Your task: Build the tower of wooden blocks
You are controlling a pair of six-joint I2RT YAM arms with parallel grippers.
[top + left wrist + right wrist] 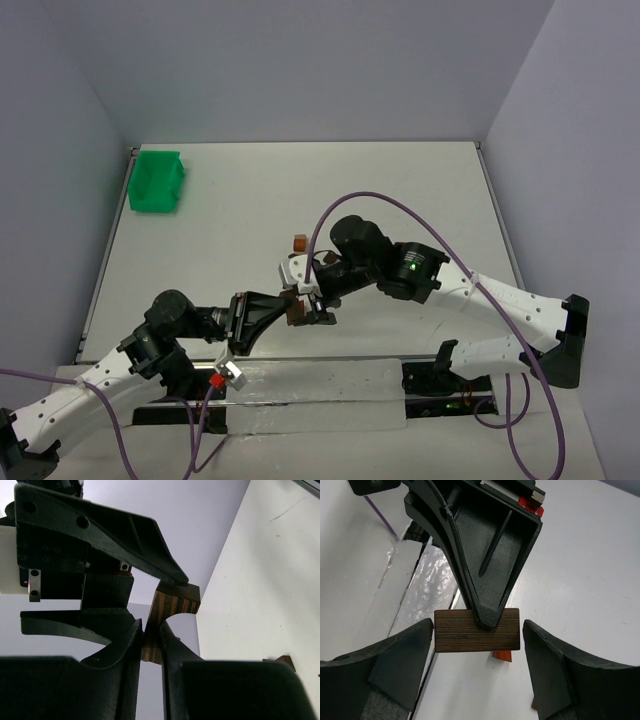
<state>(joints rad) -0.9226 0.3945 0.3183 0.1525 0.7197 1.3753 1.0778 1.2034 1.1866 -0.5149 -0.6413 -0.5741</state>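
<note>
Green tray [157, 182] sits at the far left of the table [400, 190]. Left gripper [152, 642] pinches the dark brown block [475, 630] near table centre. Right gripper [477, 635] is spread, fingers flanking that block.

Bright, even light, soft shadows; the right hand [477, 635] has blurred fingers [395, 672].

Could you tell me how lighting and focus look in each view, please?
Top external: even, soft light, sharp, faint glare on the plastic sheet. Left wrist: the left claw is a dark, underexposed mass; the dark block it pinches shows clear stripes. Right wrist: block grain crisp, right claw slightly soft.
</note>
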